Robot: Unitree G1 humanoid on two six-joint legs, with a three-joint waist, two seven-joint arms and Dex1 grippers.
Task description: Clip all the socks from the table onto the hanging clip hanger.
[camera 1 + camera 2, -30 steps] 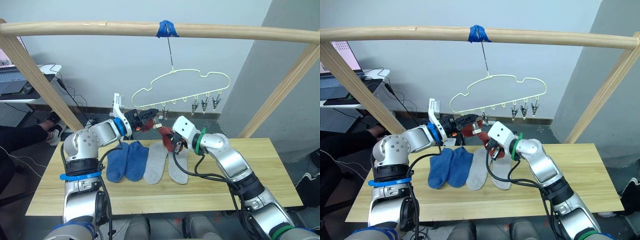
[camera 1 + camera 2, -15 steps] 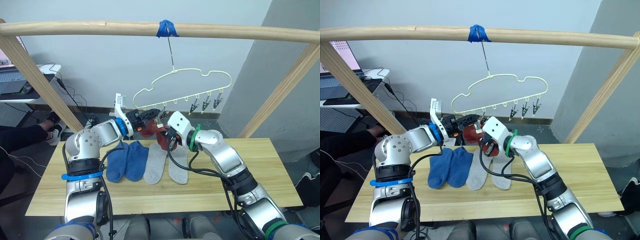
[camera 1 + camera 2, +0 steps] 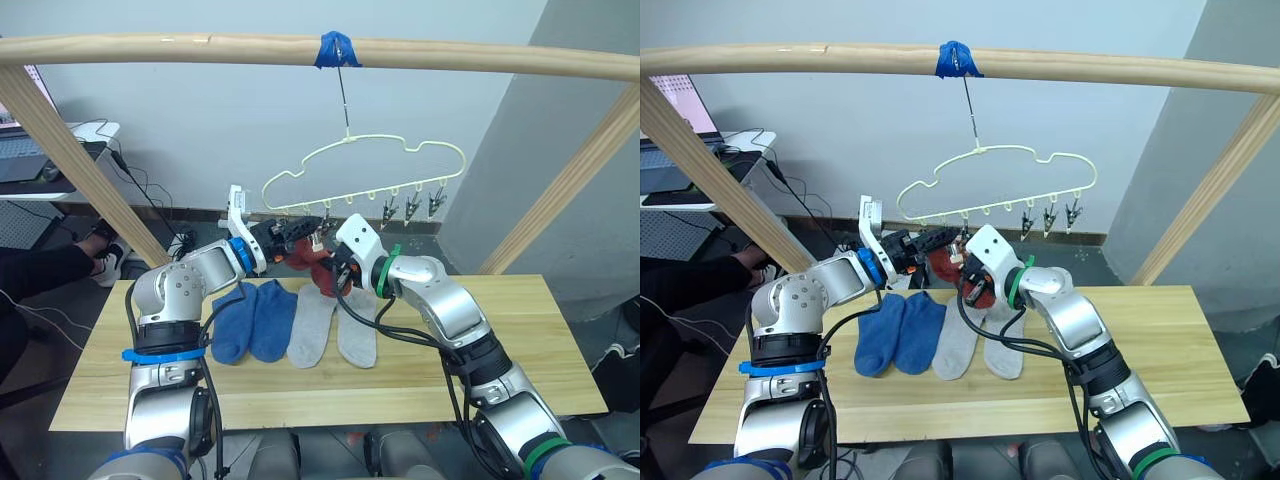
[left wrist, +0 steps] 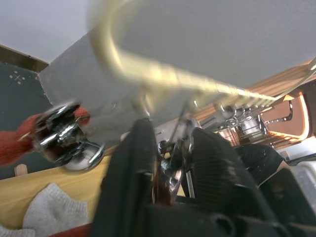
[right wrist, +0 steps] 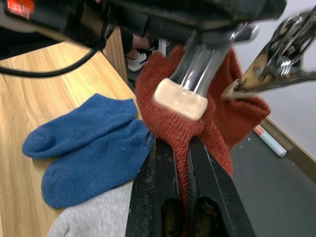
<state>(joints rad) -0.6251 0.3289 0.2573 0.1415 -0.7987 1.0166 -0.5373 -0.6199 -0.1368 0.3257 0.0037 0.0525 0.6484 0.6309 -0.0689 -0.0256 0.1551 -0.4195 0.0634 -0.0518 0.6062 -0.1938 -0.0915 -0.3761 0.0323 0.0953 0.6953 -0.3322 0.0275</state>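
Note:
The pale gold clip hanger (image 3: 347, 142) hangs by its hook from the pole. My left gripper (image 3: 298, 232) is up at its leftmost clips, and in the left wrist view my left gripper (image 4: 170, 145) is opening around a metal clip. My right gripper (image 5: 181, 148) is shut on a rust red sock (image 3: 322, 270) and holds it right against that clip, whose cream pad (image 5: 180, 100) presses on the fabric. More red fabric (image 5: 242, 113) shows behind it. Two blue socks (image 3: 250, 320) and two light grey socks (image 3: 330, 325) lie side by side on the table (image 3: 560, 330).
A thick wooden pole (image 3: 480, 58) with blue tape (image 3: 335, 50) spans the top, on slanted posts (image 3: 80, 160) at both sides. Three free clips (image 3: 409, 206) hang at the hanger's right. A person's leg (image 3: 40, 270) and a desk (image 3: 30, 160) are at far left.
My right gripper has carried the red sock up and to the left, against the clip at my left gripper. The left gripper has stayed at the clips.

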